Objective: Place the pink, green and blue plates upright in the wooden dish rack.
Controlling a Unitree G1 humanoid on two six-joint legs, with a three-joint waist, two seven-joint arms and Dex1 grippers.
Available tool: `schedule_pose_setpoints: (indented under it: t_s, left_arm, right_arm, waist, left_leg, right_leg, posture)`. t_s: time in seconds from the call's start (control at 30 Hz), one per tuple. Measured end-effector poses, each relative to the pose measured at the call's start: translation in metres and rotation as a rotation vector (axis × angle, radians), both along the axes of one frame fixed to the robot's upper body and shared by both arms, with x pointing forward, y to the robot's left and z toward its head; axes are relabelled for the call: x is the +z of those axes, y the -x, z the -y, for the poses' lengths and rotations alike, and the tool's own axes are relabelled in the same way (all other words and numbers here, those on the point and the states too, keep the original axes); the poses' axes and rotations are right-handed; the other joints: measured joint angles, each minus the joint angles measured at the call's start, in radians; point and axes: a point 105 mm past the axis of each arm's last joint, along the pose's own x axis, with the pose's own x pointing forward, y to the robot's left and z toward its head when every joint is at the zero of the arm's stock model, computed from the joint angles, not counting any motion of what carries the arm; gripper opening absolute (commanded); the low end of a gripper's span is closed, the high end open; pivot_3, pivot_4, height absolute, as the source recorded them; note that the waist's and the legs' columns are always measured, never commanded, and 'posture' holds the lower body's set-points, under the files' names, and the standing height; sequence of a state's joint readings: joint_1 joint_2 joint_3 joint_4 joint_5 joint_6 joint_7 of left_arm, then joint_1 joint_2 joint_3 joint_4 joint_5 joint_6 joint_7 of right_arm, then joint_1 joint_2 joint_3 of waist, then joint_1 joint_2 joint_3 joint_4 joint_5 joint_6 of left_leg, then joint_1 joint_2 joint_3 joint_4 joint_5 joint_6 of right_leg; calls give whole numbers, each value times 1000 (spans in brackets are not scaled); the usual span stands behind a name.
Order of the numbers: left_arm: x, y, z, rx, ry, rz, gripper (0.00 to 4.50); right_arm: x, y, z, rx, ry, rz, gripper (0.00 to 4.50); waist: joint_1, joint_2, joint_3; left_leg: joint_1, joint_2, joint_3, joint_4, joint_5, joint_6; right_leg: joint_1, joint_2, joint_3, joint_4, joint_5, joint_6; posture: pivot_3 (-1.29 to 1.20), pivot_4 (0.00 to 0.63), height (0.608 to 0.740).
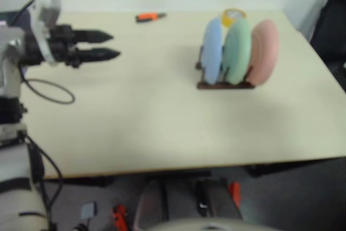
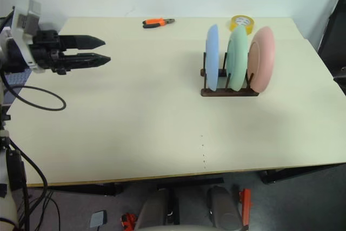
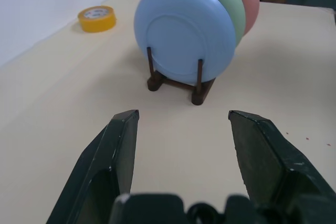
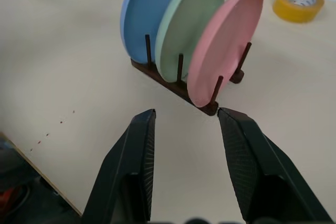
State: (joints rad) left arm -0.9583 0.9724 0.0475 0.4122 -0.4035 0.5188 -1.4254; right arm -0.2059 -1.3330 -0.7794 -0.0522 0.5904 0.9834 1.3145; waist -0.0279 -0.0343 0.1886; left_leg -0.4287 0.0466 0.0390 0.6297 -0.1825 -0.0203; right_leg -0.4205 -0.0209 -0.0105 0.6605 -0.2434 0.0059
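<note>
The table is the biggest thing here, a wide pale top with most of its surface bare, and from where I stand the job looks finished. The wooden dish rack sits toward the far right part of the top, well in from the near edge and a fair way short of the right edge. All three plates stand on edge in it between the pegs: the blue plate at the left end, the green plate in the middle, the pink plate at the right end. The pink one leans a little against its pegs and overhangs the rack's end, so I would judge it the only one worth a second look; nothing seems left to load.

The left gripper hangs above the left side of the table, well apart from the rack, fingers spread and holding nothing. The right gripper looks at the rack from a distance, its fingers likewise parted and empty, touching no plate.

Room is generous: open tabletop lies between the left gripper and the rack. Behind the rack lies a yellow tape roll, near the far edge, and an orange-handled tool lies further left.
</note>
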Motion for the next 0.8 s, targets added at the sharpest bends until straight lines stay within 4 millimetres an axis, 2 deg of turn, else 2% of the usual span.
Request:
schedule_pose_setpoints:
  t_s: [0.1,0.2,0.3,0.53,0.73,0.8]
  left_arm:
    - [2,-1,-4,7,-7,-2,3008]
    - [6,2,-3,-7,-10,-2,3008]
    - [10,9,4,-46,-4,-4,3008]
    - [9,21,0,-40,-8,-34,3008]
    - [15,31,-3,-22,-15,-22,3008]
    - [11,32,-4,-19,-20,-30,3008]
  right_arm:
    - [-3,-7,16,-62,-9,47,2027]
    - [-10,-17,21,-79,-50,70,2027]
    - [-15,-24,16,-53,-59,70,2027]
    - [-22,-41,2,16,-67,70,2027]
    - [-20,-43,-6,66,-92,73,2027]
    - [-20,-44,-6,64,-91,74,2027]
  waist:
    - [-3,0,0]
    - [-4,0,0]
    - [-4,0,0]
    - [-3,0,0]
    - [-1,1,0]
    - [-1,1,0]
  left_leg:
    - [0,0,-1,0,0,0]
    - [0,0,1,0,0,0]
    - [-2,-1,1,-1,0,0]
    - [-3,-1,2,-2,0,0]
    - [-2,0,2,-1,0,0]
    - [-2,0,2,-1,0,0]
  right_leg:
    - [0,0,0,0,0,0]
    - [0,2,1,1,0,-1]
    - [-1,2,1,2,-1,6]
    - [-2,3,-1,2,-3,5]
    - [-1,2,0,3,-2,6]
    - [-1,1,0,3,-2,6]
  posture:
    - [0,150,740]
    - [0,150,740]
    - [0,150,740]
    - [0,150,740]
    - [0,150,740]
    - [0,150,740]
